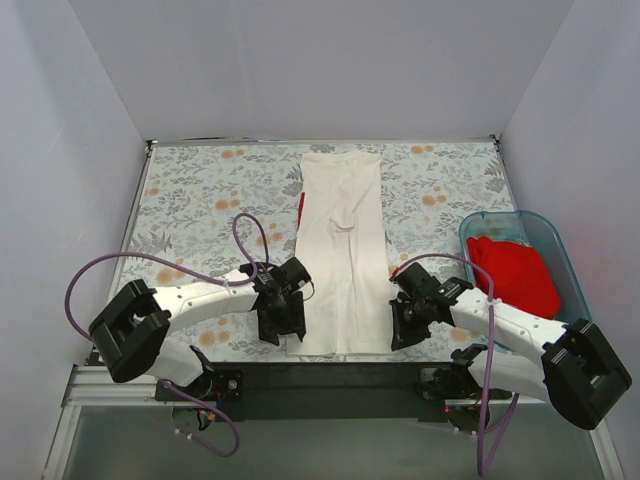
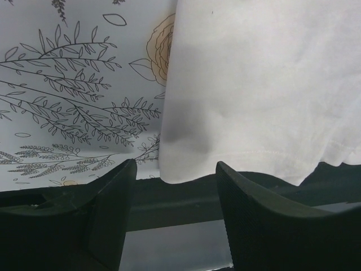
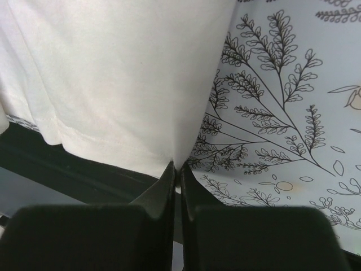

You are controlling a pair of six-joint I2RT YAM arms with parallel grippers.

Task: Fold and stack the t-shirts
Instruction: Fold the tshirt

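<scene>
While right gripper (image 3: 176, 168) is pinching only a sliver of near hem corner of white tee (image 1: 340, 250) (long strip on table (image 1: 200, 200), red tee (image 1: 515, 275) in tub (image 1: 480, 222)) and left gripper (image 2: 176, 172) is hanging spread w/ nothing held, a lift is prob risking slip + skewed fold.

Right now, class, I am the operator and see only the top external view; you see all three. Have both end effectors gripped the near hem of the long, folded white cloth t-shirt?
Observer: No. The left wrist view shows the left end effector open, the hem corner of the white cloth t-shirt sitting between its spread fingers, not pinched.
Operator: And the right one?
Observer: Its wrist view shows the right end effector shut, tips meeting on the near right hem corner.
Operator: Is the hem fully on the table?
Observer: No; the left wrist view shows its stitched edge overhanging the flowered table cover onto a dark rail.
</scene>
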